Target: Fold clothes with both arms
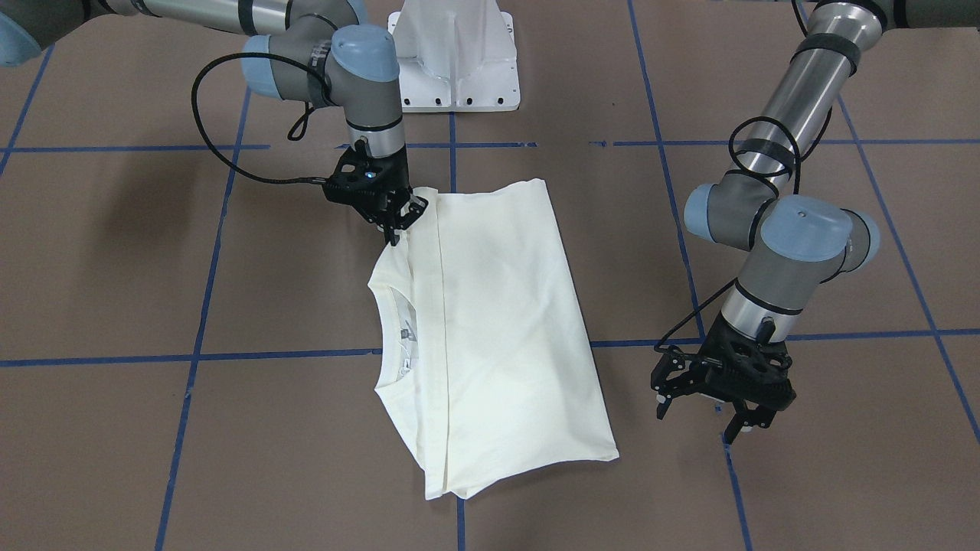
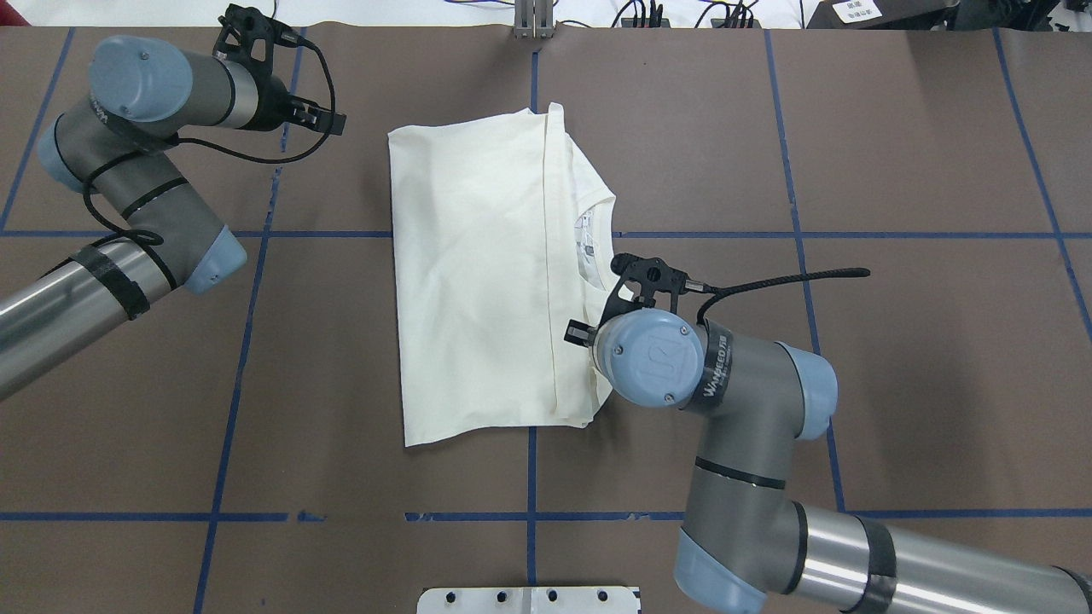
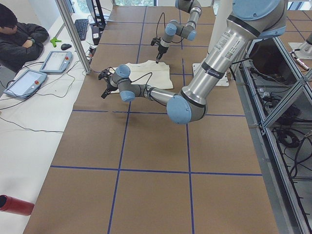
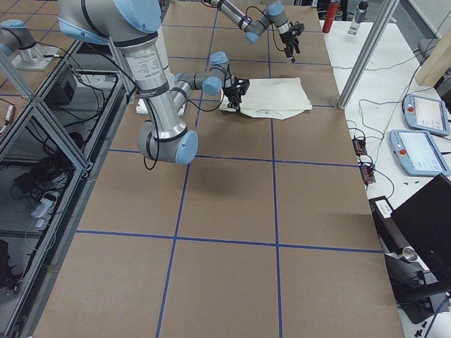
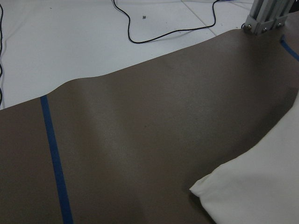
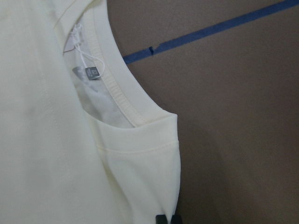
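- Shirt [image 1: 498,321] is lying flat mid-table [image 1: 115,268], folded into a long rectangle with the plain cream side up.
- Collar [image 6: 117,88] is showing at the shirt's edge on the robot's right, and a small grey label [image 6: 92,73] is sitting inside the neck.
- Right gripper [image 1: 396,226] is pointing down at the shoulder corner just beside the collar. Its jaws are almost pressed together, pinching the shirt's edge.
- Left gripper [image 1: 695,425] is hovering over bare table off the hem end, on the side far from the robot and clear of the shirt. Its jaws are spread, holding nothing.
- Blue tape lines [image 1: 268,354] are running under the shirt.
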Robot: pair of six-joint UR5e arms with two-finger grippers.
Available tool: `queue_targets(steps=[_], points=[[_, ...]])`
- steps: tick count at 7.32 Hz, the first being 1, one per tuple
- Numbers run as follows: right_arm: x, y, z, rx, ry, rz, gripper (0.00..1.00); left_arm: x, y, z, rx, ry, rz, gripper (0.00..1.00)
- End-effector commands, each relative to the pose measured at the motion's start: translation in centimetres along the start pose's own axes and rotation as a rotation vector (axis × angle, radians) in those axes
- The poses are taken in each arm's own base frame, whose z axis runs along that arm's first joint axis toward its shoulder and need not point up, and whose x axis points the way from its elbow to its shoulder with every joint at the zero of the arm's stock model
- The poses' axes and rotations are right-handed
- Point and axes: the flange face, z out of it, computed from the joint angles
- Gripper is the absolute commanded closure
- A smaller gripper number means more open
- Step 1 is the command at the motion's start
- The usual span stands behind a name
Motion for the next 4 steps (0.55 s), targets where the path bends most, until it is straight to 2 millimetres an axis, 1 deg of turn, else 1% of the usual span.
queue_targets(steps=[1, 2, 3, 4], points=[[2.3, 2.4, -1.0, 0.012, -0.009, -0.026, 1.0, 0.4, -0.1, -0.1, 0.002, 0.005, -0.001, 0.0], [2.4, 2.4, -1.3, 0.008, -0.013, -0.035, 0.04, 0.9, -0.4, -0.5, 0.006, 0.012, 0.002, 0.0], [2.4, 1.5, -2.2, 0.007, -0.022, -0.05, 0.0, 0.7, 0.7, -1.9, 0.012, 0.021, 0.005, 0.0], [2.2, 1.0, -4.4, 0.001, -0.03, -0.145, 0.0, 1.0, 2.4, -4.5, -0.059, 0.088, 0.001, 0.0]])
